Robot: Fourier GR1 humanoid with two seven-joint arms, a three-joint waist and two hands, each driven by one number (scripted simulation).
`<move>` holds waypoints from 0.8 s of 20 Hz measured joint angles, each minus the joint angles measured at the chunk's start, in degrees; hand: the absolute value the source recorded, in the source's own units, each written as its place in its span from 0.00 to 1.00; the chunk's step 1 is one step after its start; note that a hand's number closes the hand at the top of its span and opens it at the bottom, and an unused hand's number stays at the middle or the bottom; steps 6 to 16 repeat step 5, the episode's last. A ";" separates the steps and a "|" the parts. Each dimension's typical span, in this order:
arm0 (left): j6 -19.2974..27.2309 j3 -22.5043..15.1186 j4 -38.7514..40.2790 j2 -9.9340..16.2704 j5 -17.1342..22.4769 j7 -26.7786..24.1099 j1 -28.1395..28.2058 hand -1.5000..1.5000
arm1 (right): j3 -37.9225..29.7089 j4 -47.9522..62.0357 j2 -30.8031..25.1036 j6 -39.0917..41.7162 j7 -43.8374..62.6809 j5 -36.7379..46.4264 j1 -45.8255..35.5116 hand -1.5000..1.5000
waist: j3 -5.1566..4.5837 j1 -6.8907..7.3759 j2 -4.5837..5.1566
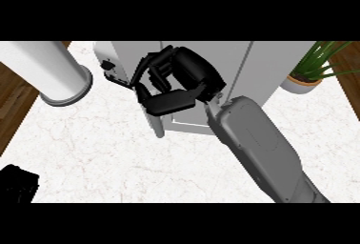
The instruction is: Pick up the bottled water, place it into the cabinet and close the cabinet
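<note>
Presently right robot hand [172, 81] is curling at the cabinet [232, 71] door [156, 125]; bottle hidden, grip contents indeterminate. Left robot hand [17, 185] is resting far off.

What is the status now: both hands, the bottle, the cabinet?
Right hand up at the cabinet front, fingers curled. Left hand resting at lower left edge. Bottled water not visible. Cabinet door partly open. White cylinder stands left, apart.
</note>
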 measured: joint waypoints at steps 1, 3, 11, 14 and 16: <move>-0.13 -0.05 0.18 -0.17 -0.01 -0.14 0.03 1.00 | -0.11 0.38 -0.23 0.73 -0.70 -0.12 -0.04 1.00 | -0.07 0.17 -0.04; 0.07 0.15 0.11 -0.12 0.01 0.18 -0.47 1.00 | -0.19 1.09 -0.43 1.91 -1.74 -0.28 -0.26 1.00 | -0.19 0.18 -0.09; 0.14 -0.10 -0.27 -0.23 -0.02 0.49 -0.73 1.00 | -0.31 1.69 -0.65 2.92 -2.67 -0.43 -0.42 1.00 | -0.29 0.25 -0.12; 0.14 -0.10 -0.27 -0.23 -0.02 0.49 -0.73 1.00 | -0.31 1.69 -0.65 2.92 -2.67 -0.43 -0.42 1.00 | -0.29 0.25 -0.12; 0.14 -0.10 -0.27 -0.23 -0.02 0.49 -0.73 1.00 | -0.31 1.69 -0.65 2.92 -2.67 -0.43 -0.42 1.00 | -0.29 0.25 -0.12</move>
